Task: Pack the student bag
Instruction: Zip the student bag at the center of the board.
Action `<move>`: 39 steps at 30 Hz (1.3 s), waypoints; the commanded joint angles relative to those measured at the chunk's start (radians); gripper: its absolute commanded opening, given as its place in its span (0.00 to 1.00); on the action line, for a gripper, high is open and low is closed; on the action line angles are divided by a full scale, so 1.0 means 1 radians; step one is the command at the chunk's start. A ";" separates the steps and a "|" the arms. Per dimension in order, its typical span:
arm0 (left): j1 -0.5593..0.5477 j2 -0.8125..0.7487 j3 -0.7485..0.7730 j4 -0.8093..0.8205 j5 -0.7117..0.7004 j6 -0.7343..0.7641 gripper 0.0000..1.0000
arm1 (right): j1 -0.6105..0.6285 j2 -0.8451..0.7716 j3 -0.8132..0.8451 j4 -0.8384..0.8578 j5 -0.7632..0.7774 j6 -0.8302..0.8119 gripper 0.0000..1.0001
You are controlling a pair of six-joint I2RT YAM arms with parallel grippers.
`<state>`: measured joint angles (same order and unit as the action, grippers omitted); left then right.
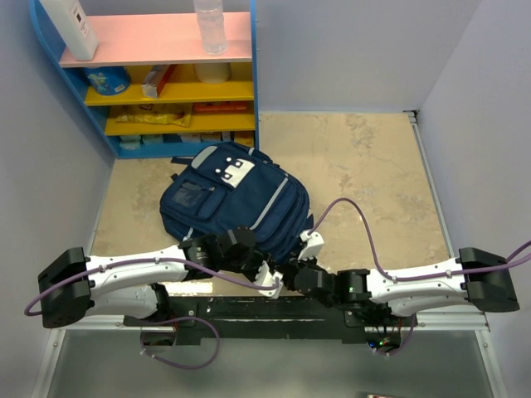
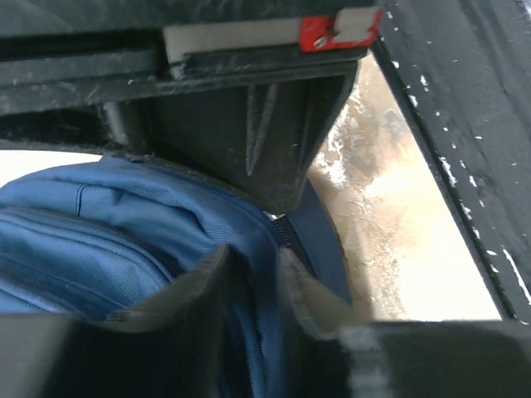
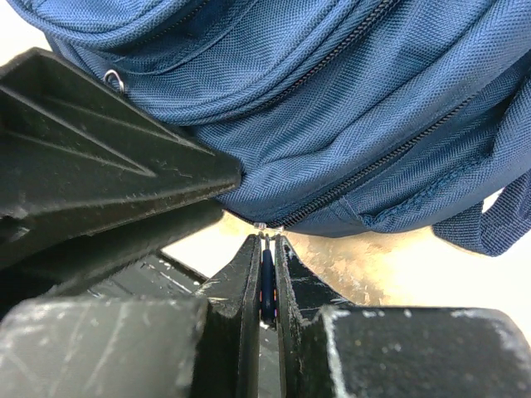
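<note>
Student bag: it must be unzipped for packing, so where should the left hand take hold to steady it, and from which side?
Probably the fabric fold beside the zipper on the student bag's near edge, from the robot's side. The bag lies flat, and that fold bulges toward the left hand, near the pull tab the right hand pinches.

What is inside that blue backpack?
Nothing inside shows. The backpack lies with the zips in view closed, fabric covering any contents. The right jaws pinch a zip pull.
</note>
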<state>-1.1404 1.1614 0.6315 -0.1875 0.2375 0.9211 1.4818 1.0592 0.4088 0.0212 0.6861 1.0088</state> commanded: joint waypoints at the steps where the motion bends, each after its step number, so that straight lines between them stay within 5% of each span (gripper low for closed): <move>1: -0.004 0.001 -0.024 0.051 -0.018 -0.015 0.14 | 0.023 -0.016 0.007 0.010 -0.016 0.007 0.00; 4: -0.005 -0.003 -0.035 0.052 -0.017 -0.013 0.00 | 0.021 -0.025 0.015 -0.001 -0.003 0.017 0.00; 9: -0.007 -0.019 -0.036 0.042 -0.018 -0.011 0.00 | 0.023 0.015 0.050 -0.082 0.019 0.054 0.00; 16: -0.007 -0.051 -0.052 -0.001 -0.021 0.012 0.00 | 0.021 0.016 0.142 -0.499 0.136 0.325 0.00; 22: -0.007 -0.080 -0.061 -0.056 -0.010 0.039 0.00 | 0.020 -0.012 0.182 -0.665 0.196 0.422 0.00; 30: -0.005 -0.135 -0.012 -0.286 0.083 0.107 0.00 | -0.073 0.015 0.196 -0.644 0.207 0.390 0.00; 39: -0.005 -0.189 -0.061 -0.526 0.069 0.240 0.00 | -0.354 -0.025 0.177 -0.446 0.079 0.058 0.00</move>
<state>-1.1496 0.9993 0.6041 -0.4507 0.2996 1.0966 1.2449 1.0386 0.5888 -0.4179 0.6937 1.2488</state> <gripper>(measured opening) 0.011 0.097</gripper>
